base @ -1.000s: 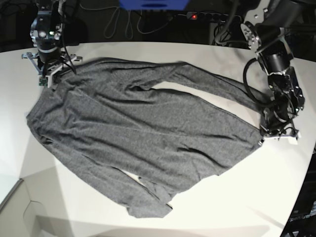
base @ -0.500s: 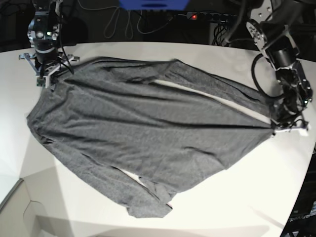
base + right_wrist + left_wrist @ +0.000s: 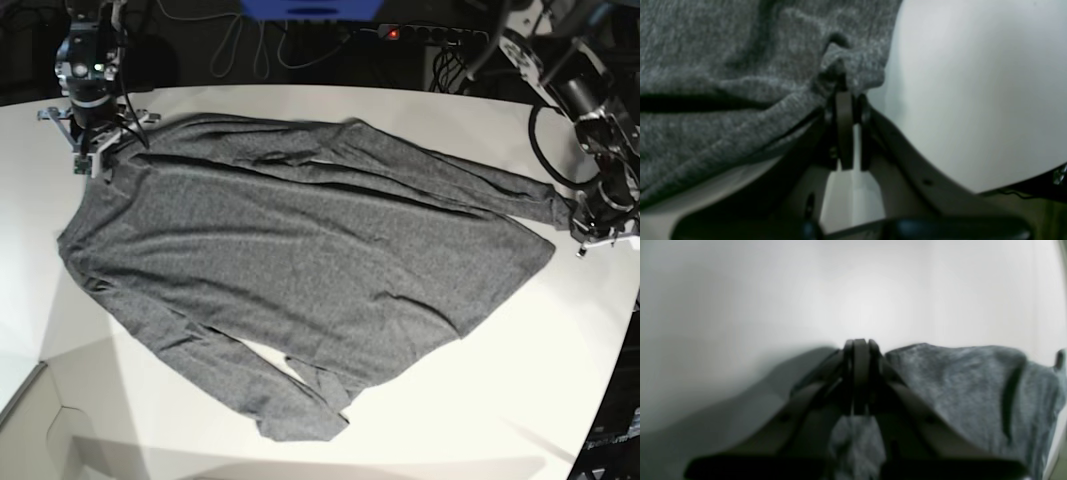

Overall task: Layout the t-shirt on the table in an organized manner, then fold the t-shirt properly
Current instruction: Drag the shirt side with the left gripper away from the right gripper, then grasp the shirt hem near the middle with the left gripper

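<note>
The dark-grey t-shirt (image 3: 300,250) lies spread across the white table (image 3: 500,400), stretched from upper left to right, with one long sleeve folded toward the front edge. At the table's right side, my left gripper (image 3: 580,225) is shut at the end of the upper sleeve. The left wrist view shows its closed fingertips (image 3: 858,346) with grey fabric (image 3: 957,383) beside and under them. My right gripper (image 3: 98,160) is at the upper left, shut on the shirt's corner there. In the right wrist view its tips (image 3: 844,96) pinch a bunched bit of fabric (image 3: 836,63).
A power strip with a red light (image 3: 395,33), cables and a blue object (image 3: 310,8) sit behind the table's far edge. The table's curved edge (image 3: 622,330) runs close to my left gripper. A lower grey surface (image 3: 25,400) shows at the front left.
My left gripper has moved right and toward the back, drawing the fabric taut and closing the gap by the upper sleeve. My right gripper shifted slightly to the left.
</note>
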`<state>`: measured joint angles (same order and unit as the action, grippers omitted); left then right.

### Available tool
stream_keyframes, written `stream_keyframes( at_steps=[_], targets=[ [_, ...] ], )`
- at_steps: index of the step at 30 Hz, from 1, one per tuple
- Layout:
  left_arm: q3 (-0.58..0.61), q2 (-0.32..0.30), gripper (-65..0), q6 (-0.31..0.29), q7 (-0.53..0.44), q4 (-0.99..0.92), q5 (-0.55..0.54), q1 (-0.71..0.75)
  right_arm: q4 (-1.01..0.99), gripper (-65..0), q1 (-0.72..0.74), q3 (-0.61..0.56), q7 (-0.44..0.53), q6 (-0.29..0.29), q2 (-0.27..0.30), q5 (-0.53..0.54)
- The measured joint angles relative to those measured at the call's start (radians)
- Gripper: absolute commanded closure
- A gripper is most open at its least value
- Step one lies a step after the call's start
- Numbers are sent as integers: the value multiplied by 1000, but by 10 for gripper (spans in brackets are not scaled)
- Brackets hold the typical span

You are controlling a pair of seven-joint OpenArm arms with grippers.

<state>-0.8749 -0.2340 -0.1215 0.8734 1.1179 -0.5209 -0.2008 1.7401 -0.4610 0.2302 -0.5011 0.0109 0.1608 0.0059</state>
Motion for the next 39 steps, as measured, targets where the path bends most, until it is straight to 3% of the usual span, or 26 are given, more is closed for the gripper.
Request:
stream_keyframes(
  at_steps=[11, 16, 28, 31, 34, 37, 39],
  targets=[
    [11, 7, -9, -5, 14, 96, -147, 67, 1, 0, -13, 1, -7, -1, 4, -1],
    [11, 4, -10, -5, 16, 100, -161, 76, 1, 0, -14, 82, -9, 0, -31, 0],
    [11, 5, -17, 10, 29, 190, -282, 133, 3, 0, -24, 93, -8, 0, 3, 0],
    [12, 12, -84, -3, 96, 221, -296, 106, 3, -2, -27, 97, -10, 54, 20, -2],
    [13, 40, -232, 1, 143, 214, -284, 71, 3, -75, -19, 102, -12, 125, 22, -5],
    [100, 34, -372, 5, 114, 208, -269, 19, 3, -173, -20, 100, -61, 135, 19, -2],
    [187, 29, -418, 0, 68, 205, -277, -34, 3, -228, -22, 102, -64, 135, 13, -2]
  ],
)
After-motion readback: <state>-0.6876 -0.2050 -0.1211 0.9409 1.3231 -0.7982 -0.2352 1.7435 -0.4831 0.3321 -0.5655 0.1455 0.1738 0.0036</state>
